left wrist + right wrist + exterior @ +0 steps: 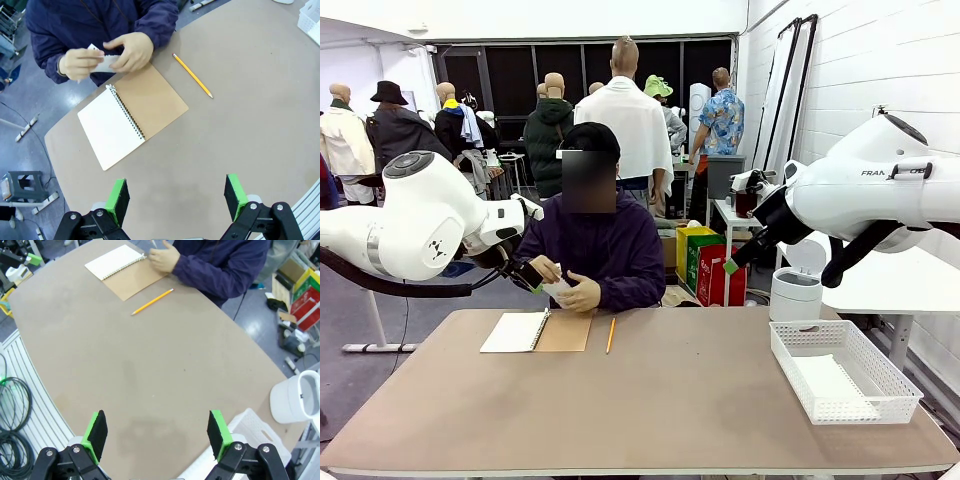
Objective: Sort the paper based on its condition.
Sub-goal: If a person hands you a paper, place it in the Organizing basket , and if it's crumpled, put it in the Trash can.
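Front view, table (650, 400) contents.
1. Paper (557, 287): small white piece, held off the table between the person's hands (582, 296) at the far edge, left of centre.
2. Spiral notebook (535, 332): lying open at far left, with the white page to the left and the brown cover to the right.
3. Yellow pencil (611, 335): just right of the notebook, not touching it.
4. White mesh basket (865, 408): near right, with a white sheet (828, 380) lying flat inside.
5. Left tool (176, 200): fingers wide apart, nothing between them, above bare table.
6. Right tool (157, 435): fingers wide apart, empty, above the table near a basket corner.
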Robot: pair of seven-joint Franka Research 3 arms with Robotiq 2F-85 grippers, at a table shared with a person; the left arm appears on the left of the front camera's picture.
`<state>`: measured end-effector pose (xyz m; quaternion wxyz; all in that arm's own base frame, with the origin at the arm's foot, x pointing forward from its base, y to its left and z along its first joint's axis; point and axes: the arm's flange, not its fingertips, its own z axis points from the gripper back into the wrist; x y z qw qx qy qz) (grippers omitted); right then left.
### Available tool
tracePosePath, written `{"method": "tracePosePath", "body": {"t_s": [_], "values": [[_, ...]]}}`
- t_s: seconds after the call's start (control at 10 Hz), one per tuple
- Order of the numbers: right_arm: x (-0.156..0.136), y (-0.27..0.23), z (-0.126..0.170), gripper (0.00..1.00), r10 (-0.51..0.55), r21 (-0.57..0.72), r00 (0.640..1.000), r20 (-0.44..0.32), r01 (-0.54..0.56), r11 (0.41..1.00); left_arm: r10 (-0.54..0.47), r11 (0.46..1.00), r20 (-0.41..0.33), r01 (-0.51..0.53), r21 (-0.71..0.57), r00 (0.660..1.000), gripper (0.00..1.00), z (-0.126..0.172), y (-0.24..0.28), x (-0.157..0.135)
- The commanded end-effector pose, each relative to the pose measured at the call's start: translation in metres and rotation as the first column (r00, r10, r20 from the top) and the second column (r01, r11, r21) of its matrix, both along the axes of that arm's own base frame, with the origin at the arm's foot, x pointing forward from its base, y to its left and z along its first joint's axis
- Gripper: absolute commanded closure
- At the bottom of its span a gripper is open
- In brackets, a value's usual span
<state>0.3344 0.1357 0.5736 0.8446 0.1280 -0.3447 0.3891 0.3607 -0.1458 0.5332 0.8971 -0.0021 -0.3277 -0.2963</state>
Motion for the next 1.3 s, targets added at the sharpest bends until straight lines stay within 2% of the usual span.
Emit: {"method": "tracePosePath", "body": {"t_s": [0.0, 1.2], "values": [[0.0001, 0.0001, 0.0001, 0.0, -0.003, -0.003, 1.0, 0.0, 0.003, 1.0, 0.002, 1.0, -0.003, -0.002, -0.001, 1.0, 0.0, 0.0006, 0.0004, 0.002], [0.0001, 0.0001, 0.0001, 0.0, -0.003, -0.003, 1.0, 0.0, 0.003, 1.0, 0.002, 1.0, -0.003, -0.002, -0.001, 1.0, 0.0, 0.0006, 0.0004, 0.002]]}}
